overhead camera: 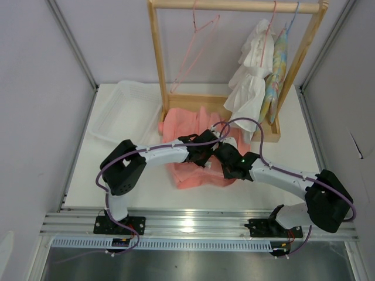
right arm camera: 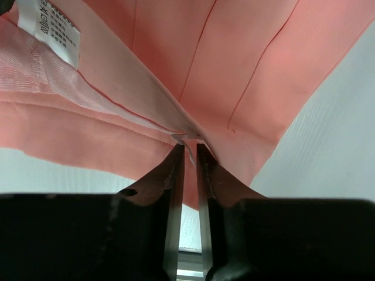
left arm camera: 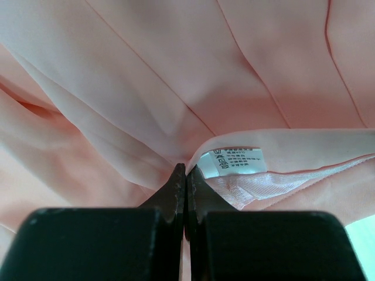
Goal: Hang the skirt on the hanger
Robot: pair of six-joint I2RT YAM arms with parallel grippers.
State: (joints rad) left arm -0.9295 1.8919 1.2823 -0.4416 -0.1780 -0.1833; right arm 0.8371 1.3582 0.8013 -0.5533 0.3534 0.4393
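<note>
1. At the left gripper: closed tight, tips pressed together with no gap, nipping a fold of the skirt just beside a white care label. Depth of the bite hidden by the tips themselves.
2. At the right gripper: narrowed to a thin slit, not fully closed, with the skirt's banded edge lying right at the tips. Impossible to tell whether clamped on that edge or only touching it.
3. From above: both grippers close together over the middle of the skirt, tips hidden under the black wrist housings and a loop of purple cable.
4. The skirt: lying crumpled on the white table, far edge up against the base of the wooden rack, middle covered by both arms.
5. The hanger: hanging bare and askew from the rack's top bar, toward its left end, well apart from the skirt. Thin wire hard to follow against the pale wall.
6. Further right on the same bar: a white ruffled garment and a pastel patterned garment, touching each other.
7. Left of the rack: a clear tray, faint against the table, outline hard to make out.
</note>
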